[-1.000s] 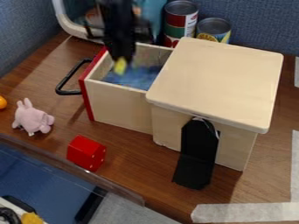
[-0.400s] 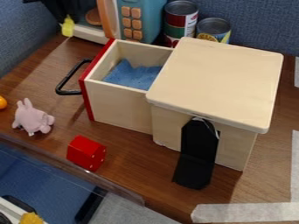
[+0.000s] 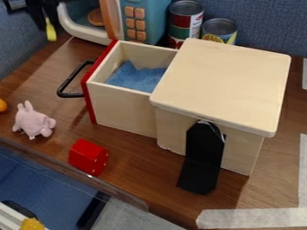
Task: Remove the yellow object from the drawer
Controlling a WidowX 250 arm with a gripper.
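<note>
At the upper left, the black gripper (image 3: 43, 19) is shut on the yellow object (image 3: 50, 30), which hangs below its fingertips. Both are in the air, to the left of the toy microwave and up and left of the drawer. The wooden drawer (image 3: 123, 105) with its red front stands pulled out from the box, and a blue cloth (image 3: 137, 77) lies inside it.
The wooden box (image 3: 225, 81) stands right of centre, a black flap on its front. A pink toy (image 3: 32, 121) and red block (image 3: 88, 157) sit before the drawer handle (image 3: 71, 81). Behind are cans (image 3: 185, 22) and the toy microwave (image 3: 144, 20).
The gripper has moved left from above the drawer to the upper left, carrying the yellow object with it. The drawer and box have stayed where they were.
</note>
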